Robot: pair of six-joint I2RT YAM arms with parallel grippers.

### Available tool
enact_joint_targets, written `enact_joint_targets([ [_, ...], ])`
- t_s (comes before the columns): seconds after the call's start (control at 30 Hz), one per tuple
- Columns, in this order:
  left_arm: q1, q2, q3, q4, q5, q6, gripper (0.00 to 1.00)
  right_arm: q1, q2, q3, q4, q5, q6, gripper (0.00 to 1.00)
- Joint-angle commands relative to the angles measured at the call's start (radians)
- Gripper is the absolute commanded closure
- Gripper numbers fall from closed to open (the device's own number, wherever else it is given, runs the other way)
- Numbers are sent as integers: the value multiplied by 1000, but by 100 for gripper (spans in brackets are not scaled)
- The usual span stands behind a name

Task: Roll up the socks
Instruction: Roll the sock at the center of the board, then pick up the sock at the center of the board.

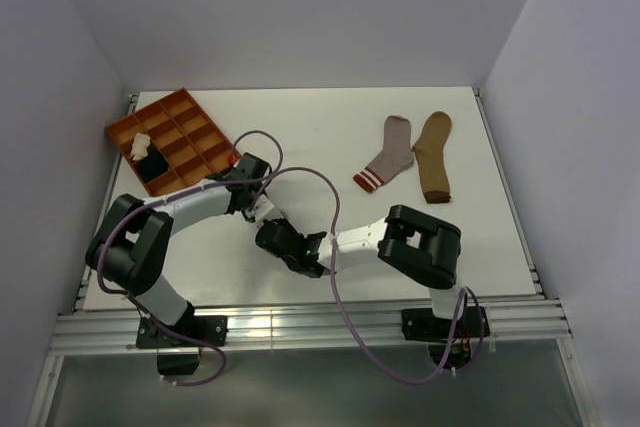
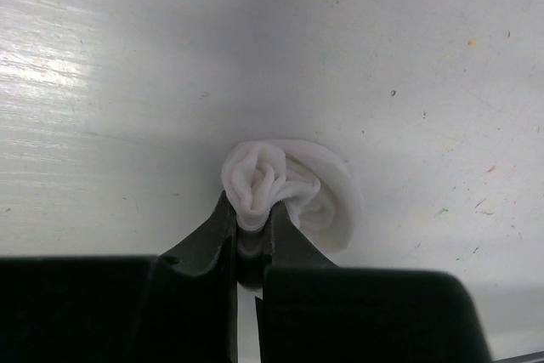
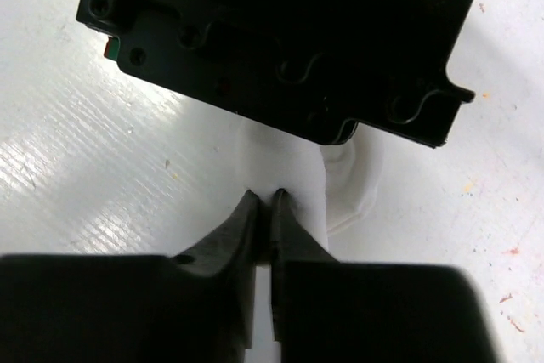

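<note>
top view high, looking down; both wrist views close, sharing white sock [image 2: 293, 180].

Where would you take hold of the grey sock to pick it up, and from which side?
Probably its striped cuff, coming from above on the near-left. The grey sock lies flat with that end free, while the tan sock lies close along its right side.

No readable text or labels are visible anywhere.
</note>
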Motion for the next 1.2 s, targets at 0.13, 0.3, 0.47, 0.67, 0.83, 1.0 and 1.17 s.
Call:
enact_joint_targets([
  [0.13, -34, 2, -17, -104, -13, 45, 76, -123, 81, -46, -272, -289, 80, 100],
  [0.3, -33, -41, -5, -90, -59, 30, 50, -197, -14, -97, -279, -531, 111, 100],
  [0.47, -15, -81, -14, -59, -79, -1, 27, -269, -53, -101, -299, -703, 134, 100],
  [0.67, 28, -200, -52, -21, -145, -52, 26, -326, -31, -85, -301, -860, 172, 100],
  [0.83, 50, -344, -91, 25, -203, -92, 18, -363, -11, -71, -295, -947, 207, 100],
  [1.0, 51, -470, -221, 172, -133, -112, 17, -396, 8, -51, -266, -1102, 271, 100],
  [1.17, 30, -555, -408, 314, -16, -176, 20, -427, 39, -36, -203, -1193, 379, 100],
])
